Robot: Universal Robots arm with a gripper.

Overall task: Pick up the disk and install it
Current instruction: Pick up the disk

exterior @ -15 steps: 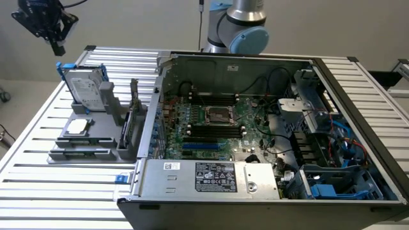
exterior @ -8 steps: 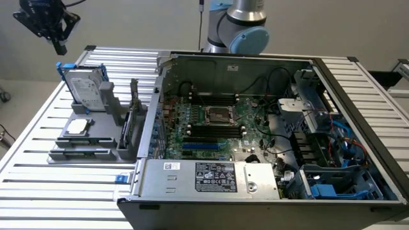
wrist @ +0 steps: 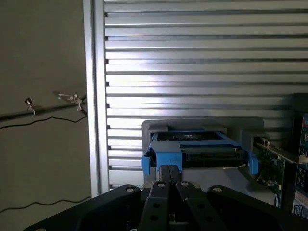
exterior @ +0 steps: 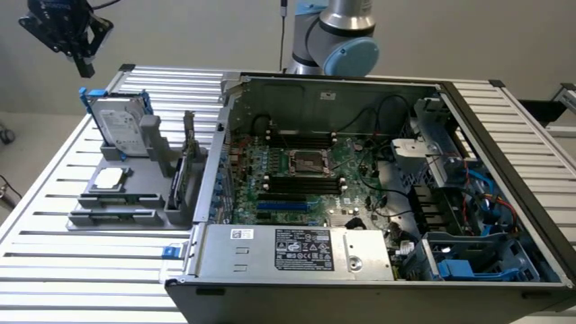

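Claw (exterior: 85, 69) on your arm is pinched fully closed with nothing in it, and in the wrist view the two black fingers (wrist: 163, 175) sit pressed flat against each other. It hangs in the air above the far corner of the tabletop (exterior: 54, 270) on the exterior view's left, clearly apart from everything below. Right under it is the disk (exterior: 120, 121), the silver drive with the white label in its blue carrier, standing upright on edge in the grey holder (exterior: 144, 145). From the wrist camera you're looking down on the disk's (wrist: 197, 150) top edge, with the blue bracket wrapping both ends and the claw (wrist: 169, 169) lined up roughly over one end of it. Further along the same grey holder a small square silver chip (exterior: 110, 177) lies flat, and a green card (exterior: 186, 158) stands on edge next to the PC. Just beside the holder, towards the exterior view's right, sits the open computer case (exterior: 324, 94) with the motherboard (exterior: 297, 182) exposed, a big silver box with a black-and-white label (exterior: 297, 250) along the near side, and blue drive bays (exterior: 468, 266) in the near right corner. The arm's blue-capped joint (exterior: 347, 54) pokes up behind the case.
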